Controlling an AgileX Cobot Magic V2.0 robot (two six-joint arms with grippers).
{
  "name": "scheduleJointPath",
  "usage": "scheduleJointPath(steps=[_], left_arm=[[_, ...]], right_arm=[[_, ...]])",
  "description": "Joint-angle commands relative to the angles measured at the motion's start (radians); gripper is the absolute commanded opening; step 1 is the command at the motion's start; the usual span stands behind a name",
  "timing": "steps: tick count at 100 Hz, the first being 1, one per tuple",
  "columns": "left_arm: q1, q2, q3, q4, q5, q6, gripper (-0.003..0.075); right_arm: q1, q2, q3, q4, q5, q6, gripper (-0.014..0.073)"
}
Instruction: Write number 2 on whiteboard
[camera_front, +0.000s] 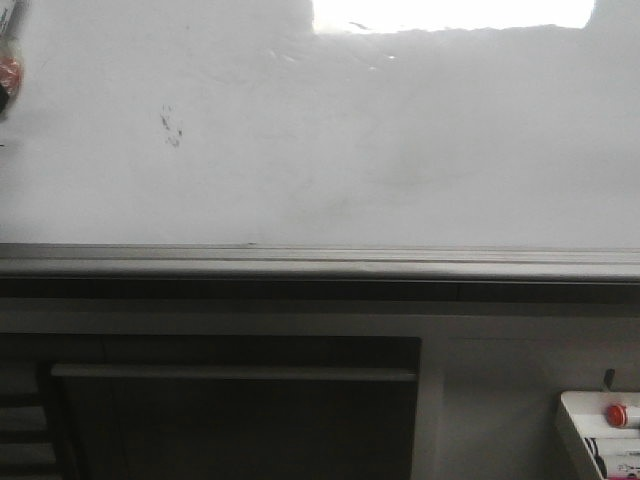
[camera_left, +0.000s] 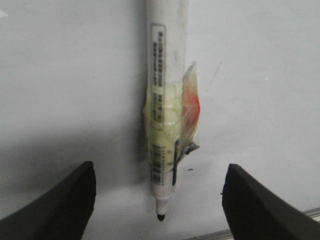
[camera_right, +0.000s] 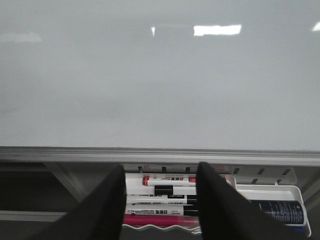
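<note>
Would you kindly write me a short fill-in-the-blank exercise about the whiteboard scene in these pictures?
1. The marker between the left gripper's fingers has its cap ____.
2. The whiteboard shows small dark smudges but no ____ yet.
3. The knob on the small white tray is coloured ____.
4. Below the right gripper, a tray holds several ____.

Missing words: off; number 2; red; markers

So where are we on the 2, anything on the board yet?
Nothing written: the whiteboard shows only small smudges, no 2. In hand: the left gripper is open astride the taped marker, not gripping it. The right gripper sits open over the pen tray. Left: grasp, write.
</note>
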Motion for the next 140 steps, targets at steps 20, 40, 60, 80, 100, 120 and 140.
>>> scheduleJointPath(steps=[20, 40, 60, 80, 100, 120, 140], left_arm=[[-0.008, 0.036, -0.058, -0.011, -0.084, -0.005, 0.0493], [-0.008, 0.036, -0.065, -0.002, -0.080, -0.005, 0.0392], [-0.008, 0.041, -0.065, -0.002, -0.075, -0.004, 0.0293], [-0.008, 0.065, -0.065, -0.002, -0.071, -0.004, 0.0293], [-0.008, 0.069, -0.067, -0.002, -0.065, 0.000, 0.0202], [-0.008, 0.065, -0.067, -0.002, -0.029, 0.000, 0.0082], [-0.008, 0.035, -0.067, -0.002, -0.009, 0.000, 0.0003]], right_arm=[[-0.005, 0.015, -0.025, -0.002, -0.066, -0.009, 0.0290], [-0.005, 0.015, -0.025, -0.002, -0.066, -0.009, 0.0290], [-0.005, 0.015, -0.025, -0.002, -0.066, -0.009, 0.0290], [-0.005, 0.015, -0.025, -0.002, -0.066, -0.009, 0.0290], [-0.005, 0.015, -0.025, -0.002, -0.065, -0.009, 0.0290], [-0.005, 0.015, -0.025, -0.002, -0.067, -0.009, 0.0290], [-0.005, 0.015, -0.025, -0.002, -0.083, -0.009, 0.0290]])
